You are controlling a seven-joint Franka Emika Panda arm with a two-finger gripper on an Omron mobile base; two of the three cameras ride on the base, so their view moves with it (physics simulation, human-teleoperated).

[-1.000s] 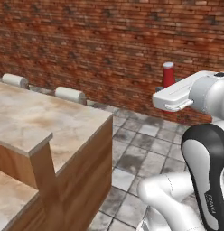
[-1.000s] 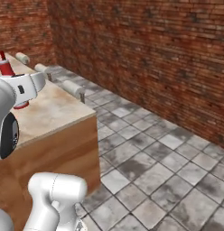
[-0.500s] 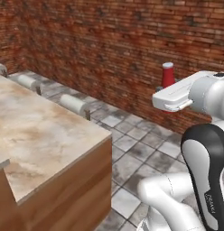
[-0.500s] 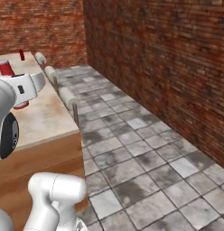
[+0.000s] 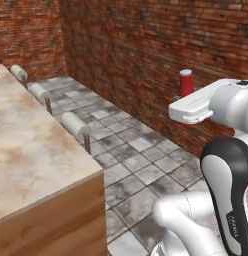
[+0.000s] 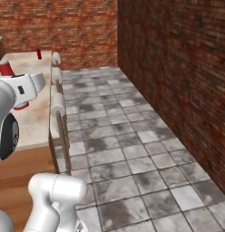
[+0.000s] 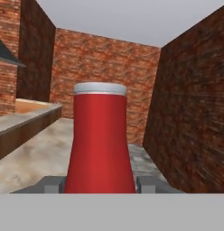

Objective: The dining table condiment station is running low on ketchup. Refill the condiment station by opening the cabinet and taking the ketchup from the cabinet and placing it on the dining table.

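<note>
The gripper (image 7: 100, 184) is clamped on the unlabelled slim red ketchup bottle (image 7: 100, 140), beside the marble-topped bench (image 5: 31, 150); open tiled floor (image 6: 132, 149) lies alongside.

Legible text: faint vertical lettering on the robot arm's dark joint cover (image 5: 231, 227), too small to read.

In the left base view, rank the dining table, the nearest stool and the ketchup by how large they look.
1. dining table
2. nearest stool
3. ketchup
The ketchup sits nearer the camera, so its rank against the stool is unsure.
</note>
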